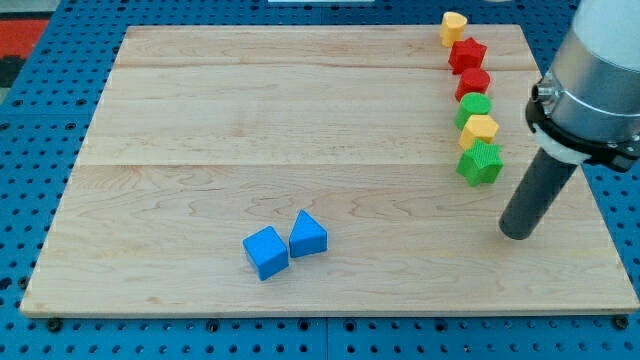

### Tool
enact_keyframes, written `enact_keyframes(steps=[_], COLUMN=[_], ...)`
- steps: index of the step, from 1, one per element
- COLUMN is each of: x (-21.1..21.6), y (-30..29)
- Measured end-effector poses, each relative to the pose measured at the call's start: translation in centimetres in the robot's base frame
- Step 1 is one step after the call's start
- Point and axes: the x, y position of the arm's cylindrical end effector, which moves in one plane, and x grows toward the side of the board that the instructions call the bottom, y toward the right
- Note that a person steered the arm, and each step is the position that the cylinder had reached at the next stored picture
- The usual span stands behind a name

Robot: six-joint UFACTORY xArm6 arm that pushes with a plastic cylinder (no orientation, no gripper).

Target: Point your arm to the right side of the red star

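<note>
The red star [467,54] lies near the board's top right, second from the top in a column of blocks. Above it is a yellow block [454,26]. Below it come a red block [473,83], a green block [474,107], a yellow block [479,130] and a green star-like block [481,163]. My tip [517,232] rests on the board at the view's right, below and to the right of the column, well below the red star and apart from every block.
A blue cube [265,252] and a blue wedge-like block [308,235] touch each other near the board's bottom middle. The wooden board [250,120] lies on a blue pegboard table. The arm's grey body [600,70] fills the view's upper right.
</note>
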Motion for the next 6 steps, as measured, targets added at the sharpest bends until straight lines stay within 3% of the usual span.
enact_keyframes(steps=[2, 4, 5, 6], x=[-1.0, -9.6, -20.5, -25.9], y=[0.9, 6.6, 6.8, 5.5])
